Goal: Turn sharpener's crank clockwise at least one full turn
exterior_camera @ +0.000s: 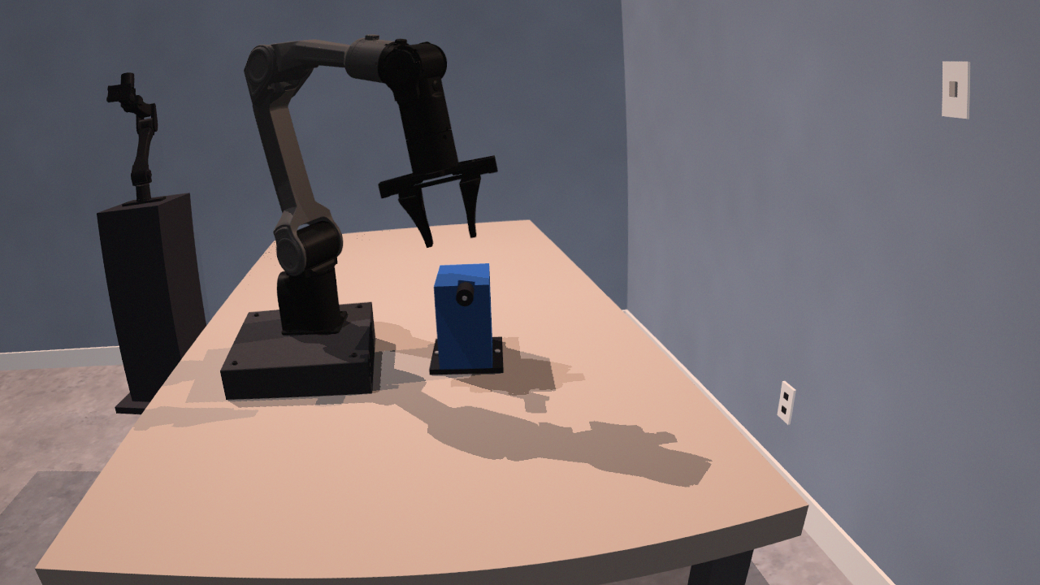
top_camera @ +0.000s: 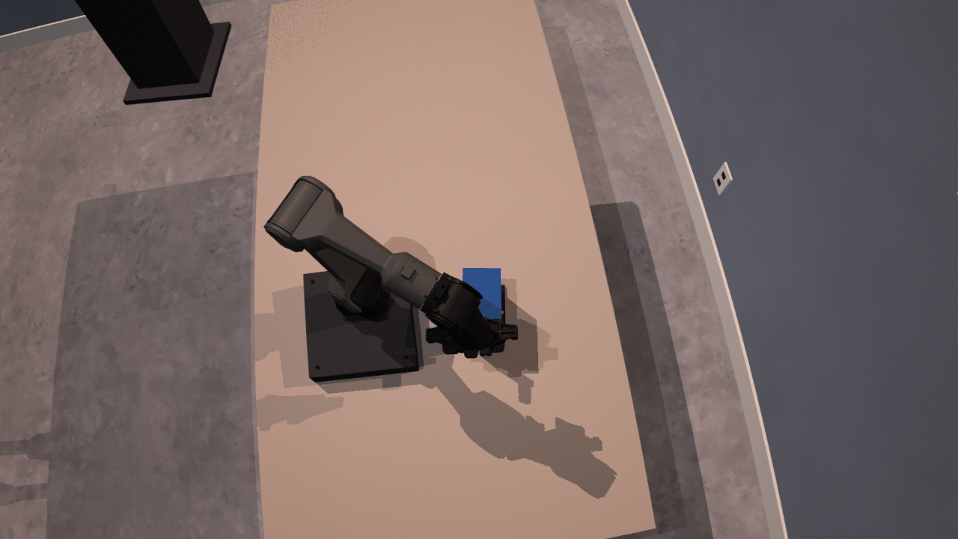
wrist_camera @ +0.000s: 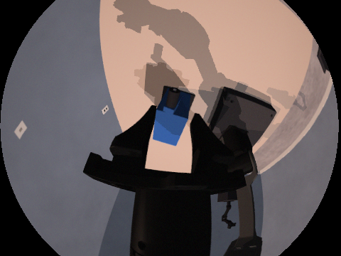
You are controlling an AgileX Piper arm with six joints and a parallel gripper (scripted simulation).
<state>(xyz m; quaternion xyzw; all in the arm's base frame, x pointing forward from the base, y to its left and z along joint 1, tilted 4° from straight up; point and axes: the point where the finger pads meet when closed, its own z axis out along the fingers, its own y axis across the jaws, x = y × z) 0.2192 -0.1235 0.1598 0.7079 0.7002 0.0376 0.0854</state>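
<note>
The sharpener (exterior_camera: 463, 316) is a blue upright box on a black base plate, standing on the tan table next to the arm's base. Its small dark crank (exterior_camera: 464, 296) sits on the upper part of the face turned to the exterior view. My gripper (exterior_camera: 447, 234) hangs open and empty above the sharpener, fingers pointing down, clear of its top. From above, the sharpener (top_camera: 483, 289) is partly hidden by my wrist, and the gripper (top_camera: 477, 343) lies over its near side. In the wrist view the sharpener (wrist_camera: 172, 118) shows between the two fingers.
The arm's black base (exterior_camera: 299, 352) stands just left of the sharpener. A black pedestal (exterior_camera: 151, 291) with a second small arm stands on the floor beyond the table's left edge. The wall runs close along the table's right side.
</note>
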